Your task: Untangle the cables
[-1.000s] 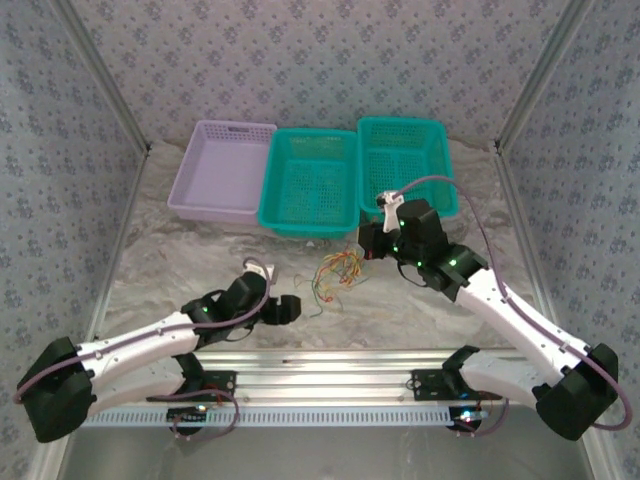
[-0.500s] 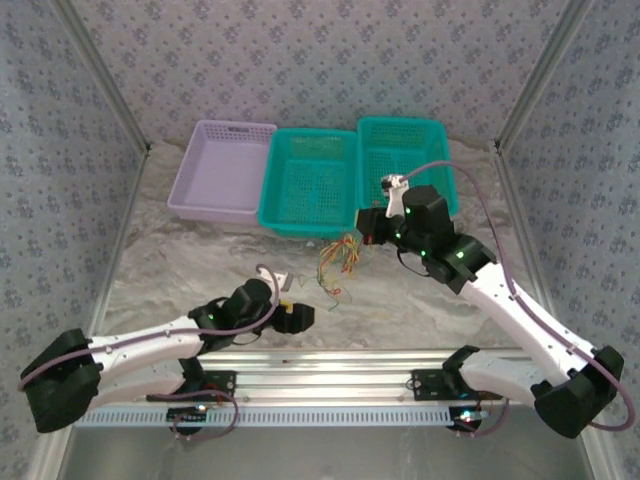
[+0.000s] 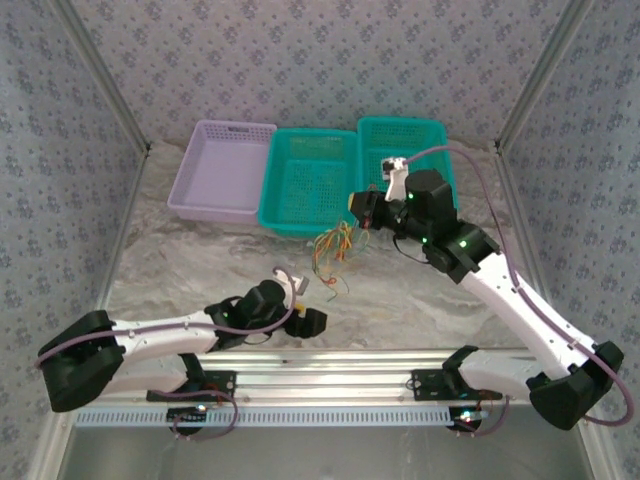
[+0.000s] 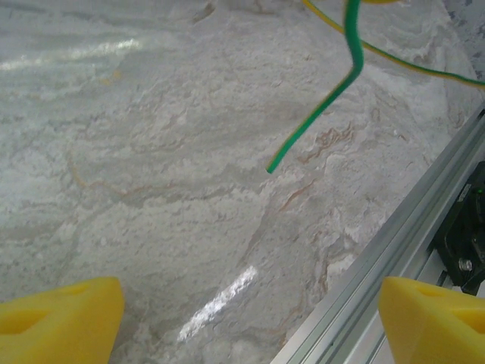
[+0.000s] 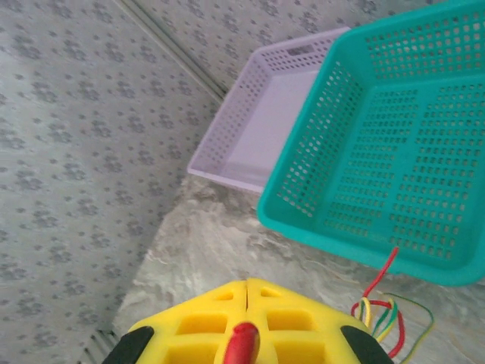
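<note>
Top external, cables (image 3: 334,246) dangling from right gripper (image 3: 357,212)

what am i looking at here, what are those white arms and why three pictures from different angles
These are two robot arms bolted at the near edge of a marble table. The wide picture comes from a fixed camera above and behind them. The other two come from a small camera on each wrist, so the yellow fingers there are that arm's own.

In the middle is a tangle of thin coloured cables. At the back stand a lilac basket, a teal basket and a second teal basket.

The right end effector is shut on a red cable from the tangle. The left end effector is open and holds nothing; the end of a green cable shows just ahead of it.
</note>
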`<state>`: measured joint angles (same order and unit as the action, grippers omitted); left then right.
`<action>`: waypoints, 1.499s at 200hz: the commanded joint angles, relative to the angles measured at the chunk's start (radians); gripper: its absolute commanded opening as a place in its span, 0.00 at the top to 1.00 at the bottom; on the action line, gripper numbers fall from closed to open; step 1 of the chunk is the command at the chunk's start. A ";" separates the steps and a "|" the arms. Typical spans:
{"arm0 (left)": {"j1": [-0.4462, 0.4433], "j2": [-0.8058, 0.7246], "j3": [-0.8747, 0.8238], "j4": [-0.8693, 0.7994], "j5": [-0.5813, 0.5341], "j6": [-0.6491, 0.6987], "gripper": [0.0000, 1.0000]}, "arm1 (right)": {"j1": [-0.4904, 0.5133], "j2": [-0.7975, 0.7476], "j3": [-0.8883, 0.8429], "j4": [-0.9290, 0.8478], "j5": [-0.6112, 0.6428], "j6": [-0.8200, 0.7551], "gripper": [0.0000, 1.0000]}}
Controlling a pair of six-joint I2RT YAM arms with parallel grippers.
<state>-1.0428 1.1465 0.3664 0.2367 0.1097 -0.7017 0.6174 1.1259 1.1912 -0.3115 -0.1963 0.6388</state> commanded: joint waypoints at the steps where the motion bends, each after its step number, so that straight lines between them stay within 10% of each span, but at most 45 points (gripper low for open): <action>1: -0.006 -0.016 0.032 0.028 -0.031 0.031 0.11 | 0.003 -0.008 0.047 0.029 -0.053 0.059 1.00; 300: -0.008 -0.220 -0.055 0.102 -0.121 0.027 0.33 | 0.075 -0.026 0.038 0.184 -0.155 0.268 1.00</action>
<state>-1.0439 0.9161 0.3084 0.2924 -0.0303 -0.6743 0.6746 1.0996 1.2144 -0.1825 -0.3382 0.8776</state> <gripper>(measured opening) 0.700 0.058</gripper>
